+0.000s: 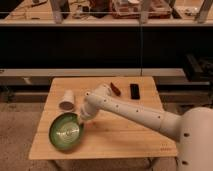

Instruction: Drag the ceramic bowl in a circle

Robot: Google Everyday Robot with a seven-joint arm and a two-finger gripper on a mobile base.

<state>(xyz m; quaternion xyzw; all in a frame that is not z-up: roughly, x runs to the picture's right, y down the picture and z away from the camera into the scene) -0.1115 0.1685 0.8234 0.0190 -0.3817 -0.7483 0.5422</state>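
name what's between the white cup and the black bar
Camera view: the robot arm and a small reddish object; the hand sits at the rim of the ceramic bowl.

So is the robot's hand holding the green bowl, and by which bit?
Yes. The hand sits at the rim of the ceramic bowl, on the arm's side, so the hold is there.

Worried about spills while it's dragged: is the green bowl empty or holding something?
Empty: the ceramic bowl shows only bare glossy glaze inside. The claw sits at its rim, toward the table's middle.
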